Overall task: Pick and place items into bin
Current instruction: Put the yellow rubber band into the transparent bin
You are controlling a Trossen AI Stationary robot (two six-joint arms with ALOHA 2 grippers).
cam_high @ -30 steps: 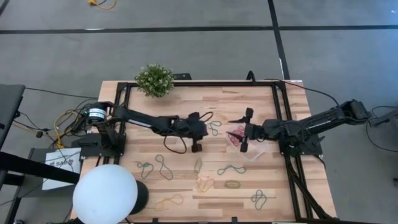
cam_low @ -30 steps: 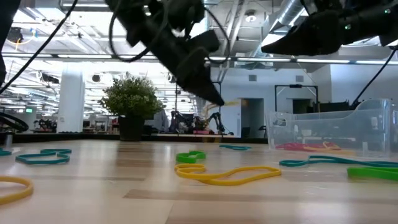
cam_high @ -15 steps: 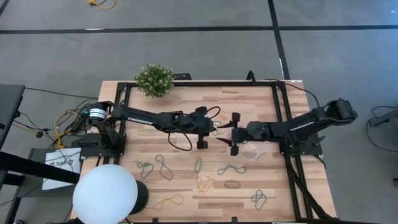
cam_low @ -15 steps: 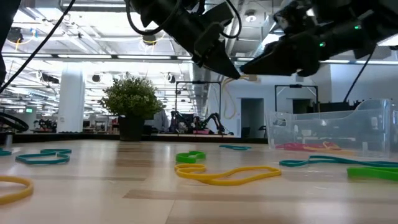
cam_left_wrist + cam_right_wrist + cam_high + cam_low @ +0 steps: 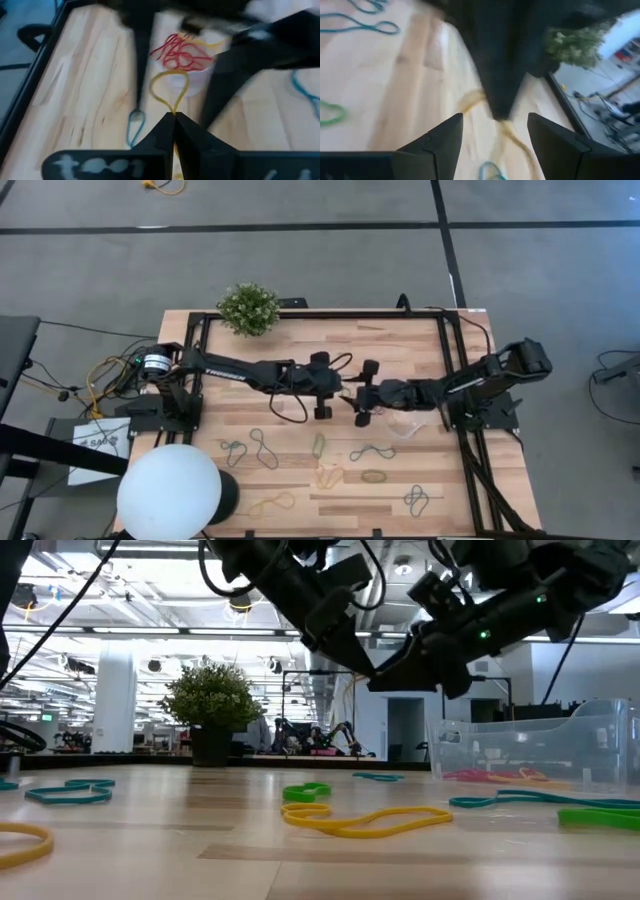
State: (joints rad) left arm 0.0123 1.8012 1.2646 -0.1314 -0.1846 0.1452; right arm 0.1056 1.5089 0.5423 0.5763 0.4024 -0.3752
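Observation:
My left gripper (image 5: 343, 393) is shut on a yellow rubber band (image 5: 170, 89) and holds it in the air above the middle of the table. My right gripper (image 5: 366, 394) is open and faces it. Its two fingers stand on either side of the left fingertips (image 5: 496, 95); I see no touch. The clear bin (image 5: 406, 424) rests on the table under the right arm, with red and yellow bands (image 5: 179, 52) in it. Several more bands lie flat on the table's near half, among them a teal one (image 5: 372, 451) and a yellow one (image 5: 365, 821). My left gripper pinches the yellow band near its middle (image 5: 174, 113), between the two fingertips. The band is lifted clear of the table, and its open loop (image 5: 169, 76) stands out on either side of the fingertips.
A potted plant (image 5: 248, 308) stands at the far left corner. A white round lamp head (image 5: 168, 490) overhangs the near left corner. Black frame rails (image 5: 455, 370) border the table. Loose bands (image 5: 250, 448) dot the near half.
My left gripper rose and moved a little toward the table's right with the yellow band, then held still. My right gripper came down and moved toward the table's left, away from the bin, until its open fingers stood around the left fingertips.

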